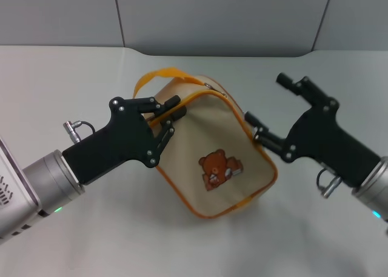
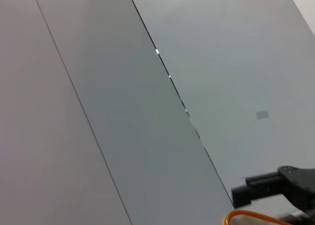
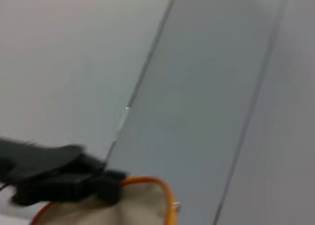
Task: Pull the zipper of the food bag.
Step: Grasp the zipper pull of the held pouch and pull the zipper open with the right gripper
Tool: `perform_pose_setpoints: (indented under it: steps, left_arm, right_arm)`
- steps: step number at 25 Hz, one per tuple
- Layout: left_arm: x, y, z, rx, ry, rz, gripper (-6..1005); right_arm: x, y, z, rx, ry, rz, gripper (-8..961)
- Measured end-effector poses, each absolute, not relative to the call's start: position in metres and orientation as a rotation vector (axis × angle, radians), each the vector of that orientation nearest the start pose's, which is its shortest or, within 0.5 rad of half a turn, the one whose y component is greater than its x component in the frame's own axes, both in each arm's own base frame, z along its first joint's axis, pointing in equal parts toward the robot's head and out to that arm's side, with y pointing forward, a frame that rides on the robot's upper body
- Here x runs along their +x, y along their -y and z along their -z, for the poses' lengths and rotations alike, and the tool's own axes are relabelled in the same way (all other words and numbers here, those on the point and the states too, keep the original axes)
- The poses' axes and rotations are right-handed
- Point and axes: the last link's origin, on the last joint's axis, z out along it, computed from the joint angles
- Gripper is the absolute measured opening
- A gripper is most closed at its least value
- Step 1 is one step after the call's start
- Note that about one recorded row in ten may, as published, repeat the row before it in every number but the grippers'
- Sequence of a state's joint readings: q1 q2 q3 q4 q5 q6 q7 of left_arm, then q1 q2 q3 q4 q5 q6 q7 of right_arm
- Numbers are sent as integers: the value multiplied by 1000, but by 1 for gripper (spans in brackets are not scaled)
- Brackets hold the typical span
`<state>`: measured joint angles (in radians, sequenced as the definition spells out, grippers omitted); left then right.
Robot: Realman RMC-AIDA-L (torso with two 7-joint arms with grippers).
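The food bag (image 1: 212,153) is held above the table in the head view, bear patch facing up, with its orange strap (image 1: 159,76) arching at the far side. A small silvery bit, which seems to be the zipper (image 1: 208,85), sits on the far rim. My left gripper (image 1: 176,107) is shut on the bag's left upper rim. My right gripper (image 1: 268,101) is open at the bag's right side, its lower finger (image 1: 253,120) touching the orange edge. The right wrist view shows the bag's corner (image 3: 133,205) and the left gripper's fingers (image 3: 54,178).
The bag hangs above a pale tabletop (image 1: 73,240) with a grey panelled wall (image 1: 218,16) behind it. The left wrist view shows mostly wall, plus one finger of the right gripper (image 2: 268,188) and a bit of orange strap (image 2: 246,215).
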<state>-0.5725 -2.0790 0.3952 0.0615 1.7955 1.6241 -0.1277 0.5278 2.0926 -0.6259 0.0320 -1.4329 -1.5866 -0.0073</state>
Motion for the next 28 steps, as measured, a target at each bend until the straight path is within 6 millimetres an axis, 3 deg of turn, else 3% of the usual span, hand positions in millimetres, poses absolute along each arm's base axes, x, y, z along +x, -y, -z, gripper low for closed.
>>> perform_pose_setpoints:
  steps: [5,13,20,28]
  left_arm:
    - [-241,-302,46,-2221,-292,958,98]
    - [-241,-301,46,-2220,-294,962,98]
    - [-240,-301,46,-2218,-299,964,96]
    - [-238,-302,46,-2219,-302,972,96]
  right_arm:
    - [251,-286,64,-2114,272,-853,781]
    - [253,-285,61,-2083,289,-836,779]
    - [259,-295,68,-2125,269,-737,778]
    - [246,-302,76,-2154,280,-761,777]
